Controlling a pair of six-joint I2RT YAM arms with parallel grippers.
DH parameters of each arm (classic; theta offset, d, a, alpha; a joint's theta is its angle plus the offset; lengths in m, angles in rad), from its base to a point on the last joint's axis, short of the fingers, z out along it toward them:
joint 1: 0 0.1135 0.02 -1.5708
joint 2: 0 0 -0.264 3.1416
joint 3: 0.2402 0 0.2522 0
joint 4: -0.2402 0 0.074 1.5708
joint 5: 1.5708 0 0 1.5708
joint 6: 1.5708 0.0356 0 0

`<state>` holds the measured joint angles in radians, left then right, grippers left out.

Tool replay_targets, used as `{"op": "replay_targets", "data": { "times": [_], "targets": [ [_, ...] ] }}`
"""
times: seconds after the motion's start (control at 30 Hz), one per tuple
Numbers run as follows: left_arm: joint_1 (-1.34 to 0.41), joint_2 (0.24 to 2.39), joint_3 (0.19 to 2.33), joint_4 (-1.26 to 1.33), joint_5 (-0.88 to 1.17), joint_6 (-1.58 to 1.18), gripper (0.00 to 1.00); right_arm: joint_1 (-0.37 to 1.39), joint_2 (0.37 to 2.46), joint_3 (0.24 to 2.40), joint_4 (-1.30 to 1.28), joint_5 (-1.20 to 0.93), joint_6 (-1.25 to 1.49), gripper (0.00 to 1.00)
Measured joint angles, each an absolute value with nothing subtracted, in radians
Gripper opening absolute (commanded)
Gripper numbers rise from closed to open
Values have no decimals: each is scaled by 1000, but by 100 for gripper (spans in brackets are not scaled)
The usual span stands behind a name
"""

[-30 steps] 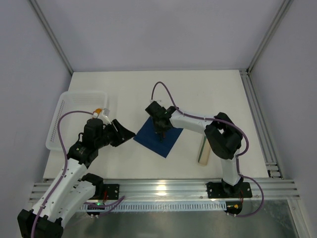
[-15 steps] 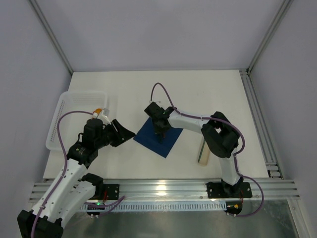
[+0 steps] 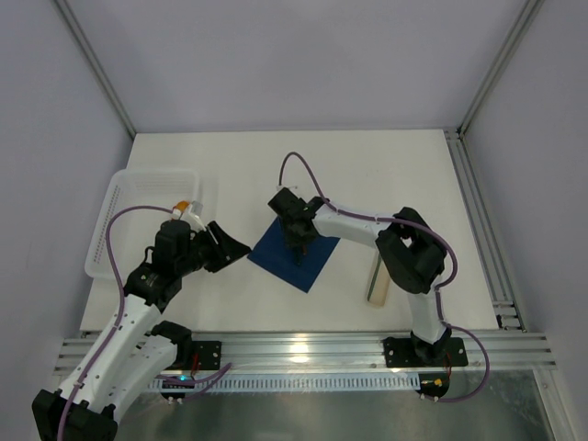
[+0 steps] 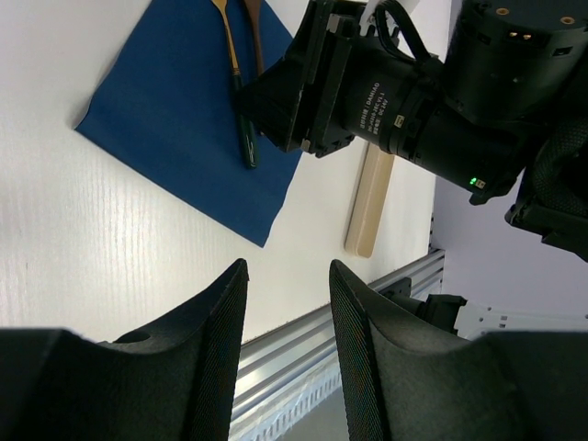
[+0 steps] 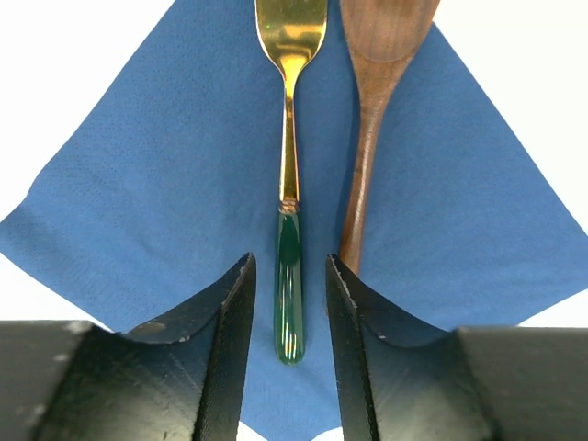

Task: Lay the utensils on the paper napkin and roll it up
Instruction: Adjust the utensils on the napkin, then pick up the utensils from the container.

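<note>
The paper napkin (image 3: pixel 292 258) lies flat as a dark blue diamond at mid-table. Two utensils rest on it side by side: a gold fork with a green handle (image 5: pixel 289 184) and a brown wooden spoon (image 5: pixel 367 138). My right gripper (image 5: pixel 289 266) hovers low over the napkin (image 5: pixel 156 193), open, its jaws standing on either side of the fork's green handle with a gap on both sides. The spoon's handle end runs under the right finger. My left gripper (image 4: pixel 288 268) is open and holds nothing, just left of the napkin (image 4: pixel 175 119); fork (image 4: pixel 237 83) and spoon (image 4: pixel 253 37) show there too.
A pale beige bar (image 3: pixel 378 280) lies right of the napkin, near the right arm's base. A white perforated basket (image 3: pixel 138 197) stands at the table's left edge behind the left arm. An aluminium rail (image 3: pixel 303 347) runs along the near edge.
My right gripper's jaws have parted around the fork's handle, and that hand has stayed in place. The left arm has not moved.
</note>
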<state>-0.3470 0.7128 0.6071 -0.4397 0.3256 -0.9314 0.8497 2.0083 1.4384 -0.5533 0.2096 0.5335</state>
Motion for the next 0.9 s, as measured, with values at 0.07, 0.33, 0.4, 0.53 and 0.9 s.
{"op": "replay_targets", "data": {
  "times": [0.07,0.33,0.4,0.53,0.9],
  "targets": [
    [-347,713,607,-440,326,-931,43,850,1988,1439,-562,218,529,41],
    [-347,713,607,-440,327,-931,43,835,1783,1431,-633,316,517,37],
    [-347,713,607,-439,332,-931,43,814,1704,1390,-638,330,518,36],
    [-347,718,607,-439,337,-931,43,720,1537,1235,-652,347,532,34],
    [-347,738,607,-437,356,-931,44,585,1330,890,-755,357,626,35]
  ]
}}
